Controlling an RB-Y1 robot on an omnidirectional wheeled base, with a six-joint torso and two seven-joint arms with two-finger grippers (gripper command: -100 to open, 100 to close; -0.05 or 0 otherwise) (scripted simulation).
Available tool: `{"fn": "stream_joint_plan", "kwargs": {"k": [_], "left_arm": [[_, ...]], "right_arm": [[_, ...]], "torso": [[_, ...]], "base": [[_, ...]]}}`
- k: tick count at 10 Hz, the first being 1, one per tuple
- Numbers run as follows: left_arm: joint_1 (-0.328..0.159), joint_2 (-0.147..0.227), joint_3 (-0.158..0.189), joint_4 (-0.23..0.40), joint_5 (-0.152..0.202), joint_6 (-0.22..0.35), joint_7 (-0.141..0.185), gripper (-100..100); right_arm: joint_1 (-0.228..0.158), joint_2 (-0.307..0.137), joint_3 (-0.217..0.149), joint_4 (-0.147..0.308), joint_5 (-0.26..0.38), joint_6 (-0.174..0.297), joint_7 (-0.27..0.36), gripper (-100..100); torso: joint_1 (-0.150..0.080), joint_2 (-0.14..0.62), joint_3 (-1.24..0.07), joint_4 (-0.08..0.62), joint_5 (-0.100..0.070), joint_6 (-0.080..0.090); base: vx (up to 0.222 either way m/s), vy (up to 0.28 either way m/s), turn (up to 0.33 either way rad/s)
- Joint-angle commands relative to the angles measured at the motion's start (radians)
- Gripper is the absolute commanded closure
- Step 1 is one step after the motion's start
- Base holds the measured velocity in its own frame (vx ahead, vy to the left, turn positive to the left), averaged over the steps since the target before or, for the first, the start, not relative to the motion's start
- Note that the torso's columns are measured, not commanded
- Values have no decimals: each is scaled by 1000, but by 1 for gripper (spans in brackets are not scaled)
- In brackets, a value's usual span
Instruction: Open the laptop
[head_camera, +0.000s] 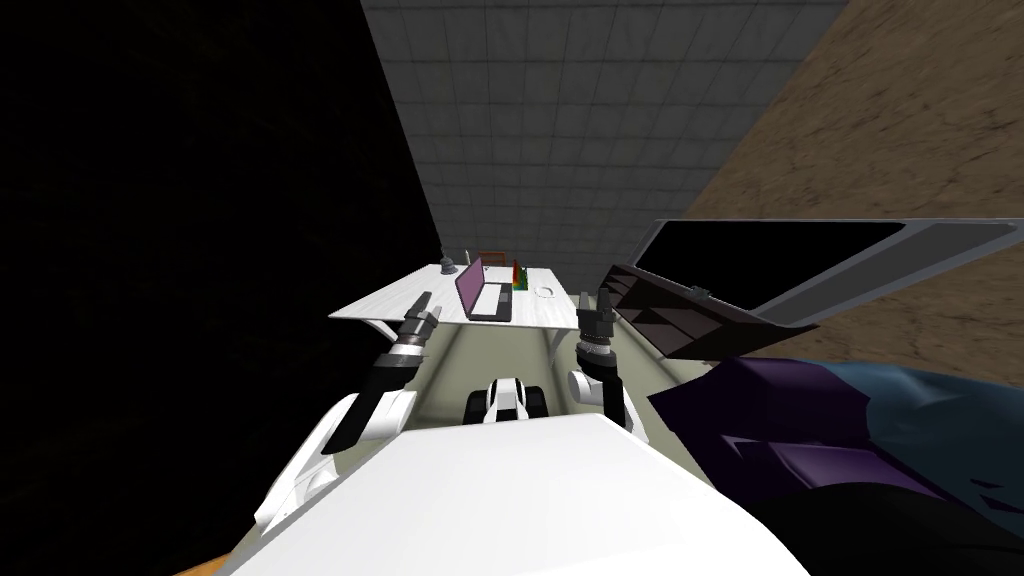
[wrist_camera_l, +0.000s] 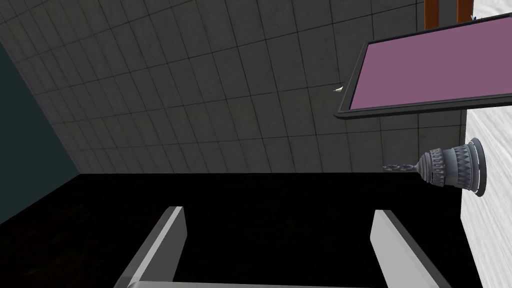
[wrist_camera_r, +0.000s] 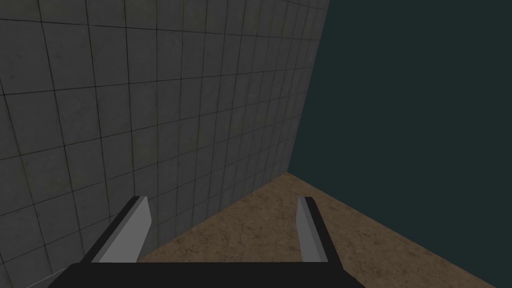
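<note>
My right gripper stands open, its two light grey fingers rising well apart from the dark body. Past them a grey tiled wall meets a mottled brown surface that shows between the fingers, and a flat dark teal plane meets both wall and brown surface along straight edges

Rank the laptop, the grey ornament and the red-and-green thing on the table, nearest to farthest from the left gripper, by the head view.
From the left gripper:
1. laptop, just right of it at the table's near edge.
2. red-and-green thing, just beyond the laptop.
3. grey ornament, far left corner.
</note>
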Motion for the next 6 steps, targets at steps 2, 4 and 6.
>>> {"fn": "stream_joint_plan", "kwargs": {"k": [2, 4, 6], "left_arm": [[0, 55, 6, -26, -12, 94, 0, -100], [-1, 91, 9, -39, -19, 150, 0, -100], [-3, 128, 13, -53, -26, 207, -1, -100]], "right_arm": [[0, 0, 0, 0, 0, 0, 0, 0], [0, 0, 0, 0, 0, 0, 0, 0], [0, 0, 0, 0, 0, 0, 0, 0]], "torso": [[0, 1, 0, 0, 0, 0], [0, 0, 0, 0, 0, 0], [0, 0, 0, 0, 0, 0]], "base": [[64, -2, -44], [65, -3, -51], [79, -11, -49]]}}
